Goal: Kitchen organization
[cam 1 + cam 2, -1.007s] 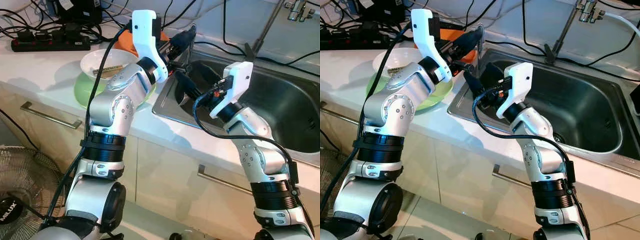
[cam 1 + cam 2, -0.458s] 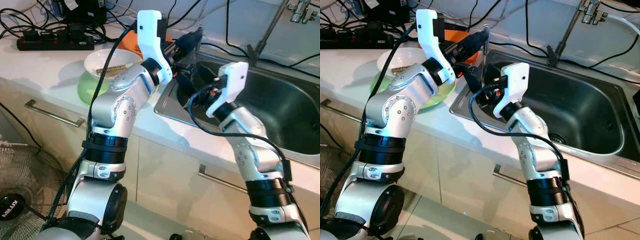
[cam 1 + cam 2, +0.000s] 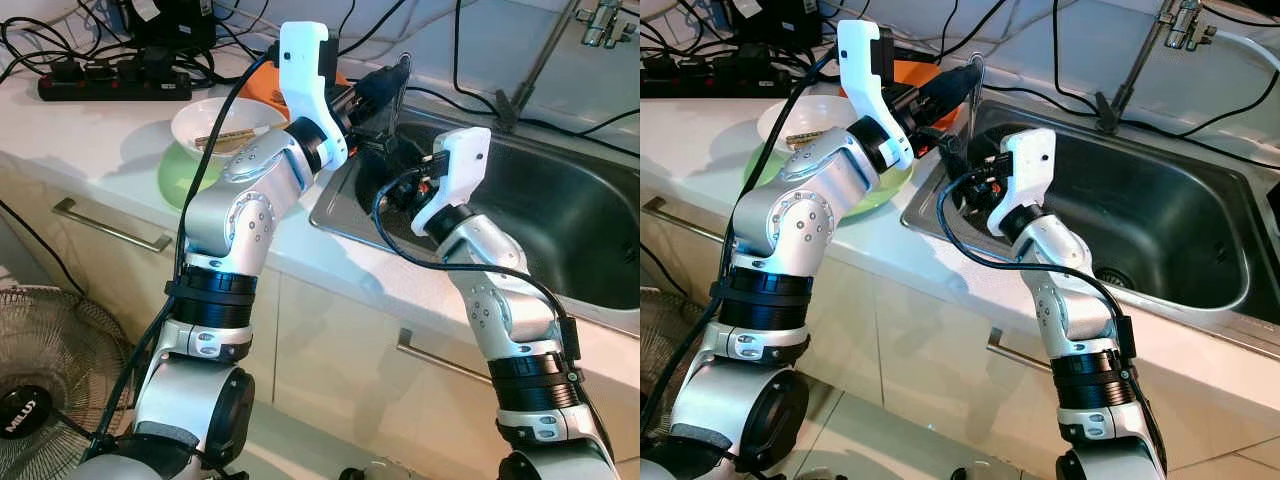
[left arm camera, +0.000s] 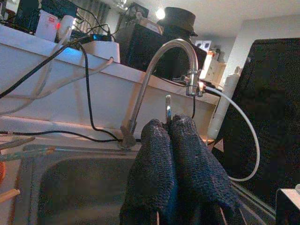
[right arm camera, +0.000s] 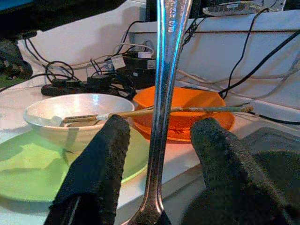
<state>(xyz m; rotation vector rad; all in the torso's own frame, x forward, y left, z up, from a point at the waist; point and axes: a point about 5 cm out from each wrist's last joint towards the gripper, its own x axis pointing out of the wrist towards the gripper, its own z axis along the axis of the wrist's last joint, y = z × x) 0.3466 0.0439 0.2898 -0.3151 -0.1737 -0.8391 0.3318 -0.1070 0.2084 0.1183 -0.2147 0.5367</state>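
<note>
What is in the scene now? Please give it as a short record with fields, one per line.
place: kitchen counter with steel sink
left gripper: shut on metal utensil, held upright at the sink's left end
right gripper: open, fingers either side of the utensil's handle, not closed on it
white bowl: on green plate, chopsticks across it
orange dish: behind the bowl
faucet: behind the sink
</note>
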